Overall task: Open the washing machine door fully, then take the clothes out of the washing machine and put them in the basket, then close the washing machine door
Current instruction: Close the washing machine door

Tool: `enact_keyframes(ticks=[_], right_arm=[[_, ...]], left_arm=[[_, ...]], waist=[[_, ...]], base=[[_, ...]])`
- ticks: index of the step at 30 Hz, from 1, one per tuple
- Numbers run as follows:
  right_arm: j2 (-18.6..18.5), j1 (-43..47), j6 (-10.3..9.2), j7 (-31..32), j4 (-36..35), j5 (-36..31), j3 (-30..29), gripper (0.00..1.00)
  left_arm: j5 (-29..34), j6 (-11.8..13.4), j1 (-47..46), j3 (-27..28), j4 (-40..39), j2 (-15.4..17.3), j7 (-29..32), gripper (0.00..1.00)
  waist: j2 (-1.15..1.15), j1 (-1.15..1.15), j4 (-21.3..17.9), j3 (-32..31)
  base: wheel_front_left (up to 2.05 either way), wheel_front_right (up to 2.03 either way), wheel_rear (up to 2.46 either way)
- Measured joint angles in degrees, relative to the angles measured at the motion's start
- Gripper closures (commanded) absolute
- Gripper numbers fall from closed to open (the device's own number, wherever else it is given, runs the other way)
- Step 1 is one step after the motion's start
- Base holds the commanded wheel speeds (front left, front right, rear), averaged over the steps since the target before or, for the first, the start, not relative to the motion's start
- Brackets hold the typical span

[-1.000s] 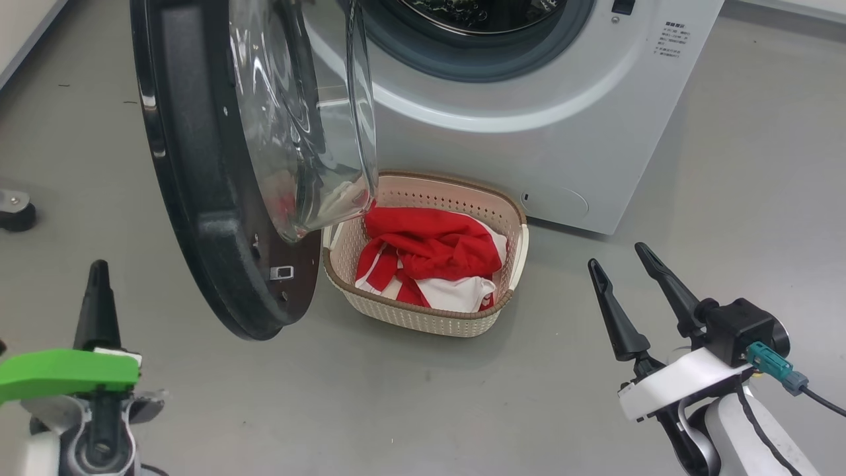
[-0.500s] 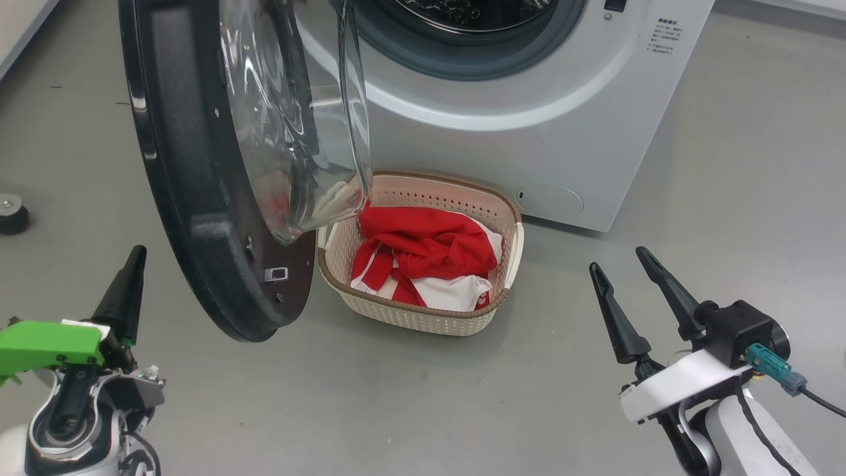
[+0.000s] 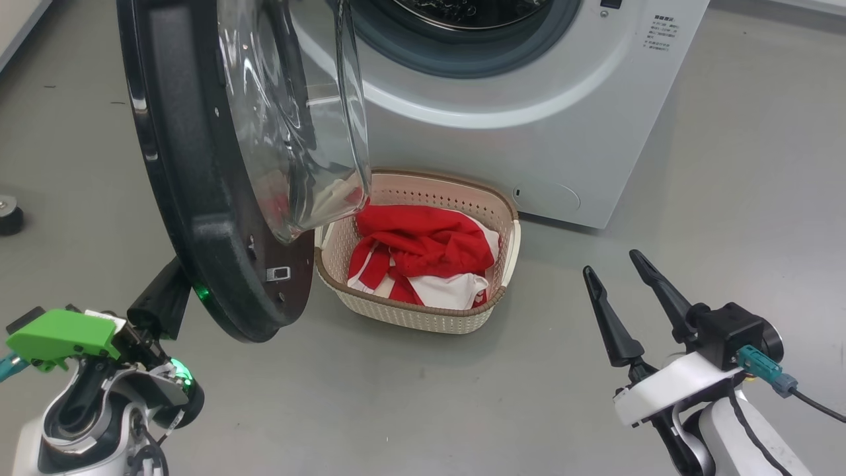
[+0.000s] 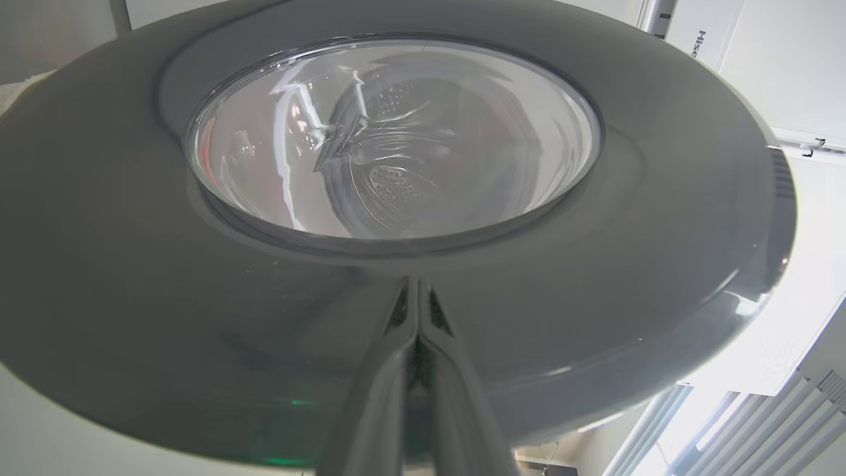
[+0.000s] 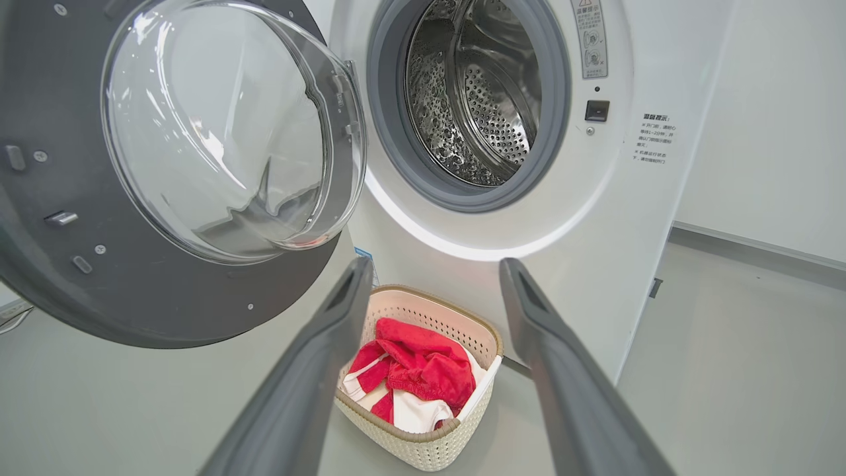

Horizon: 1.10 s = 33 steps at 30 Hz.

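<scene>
The washing machine door [image 3: 198, 198] hangs open at the left, black rim and clear glass bowl edge-on to me. My left gripper [image 3: 173, 277] is shut and empty, its tip against the door's outer rim low down. In the left wrist view the shut fingers [image 4: 416, 291] point at the door's [image 4: 132, 297] glossy outer face just below the glass. The red and white clothes [image 3: 423, 251] lie in the cream basket [image 3: 410, 317] in front of the washing machine [image 3: 529, 132]. My right gripper [image 3: 611, 263] stands open and empty, to the right of the basket. The drum [image 5: 476, 99] looks empty.
A small black caster [image 3: 8, 215] sits on the grey floor at the far left. The basket [image 5: 423, 449] stands close under the open door [image 5: 165, 297], its left end partly behind the glass bowl. Bare floor lies between both arms and to the machine's right.
My left gripper has swung right and forward from open floor up to the door's outer rim. The camera has shifted slightly. The right gripper, basket and clothes stay put.
</scene>
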Motion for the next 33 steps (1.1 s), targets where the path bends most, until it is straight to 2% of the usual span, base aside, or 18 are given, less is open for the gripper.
enact_keyframes(ticks=[18, 33], right_arm=[[0.07, -1.48, 0.0, 0.0, 0.04, 0.0, 1.09, 0.0], [-0.01, -3.09, 0.0, 0.0, 0.1, 0.04, 0.81, 0.0]], left_arm=[[-6.53, 0.58, 0.4, -5.64, -4.11, 0.29, -0.01, 1.0], [-7.35, 0.59, 0.49, -8.18, -6.25, 0.42, -2.35, 1.0]], waist=[[0.0, 0.0, -4.5, 1.9], [0.0, 0.0, -12.05, 4.31]], base=[[0.0, 0.0, 0.0], [0.0, 0.0, 0.0]])
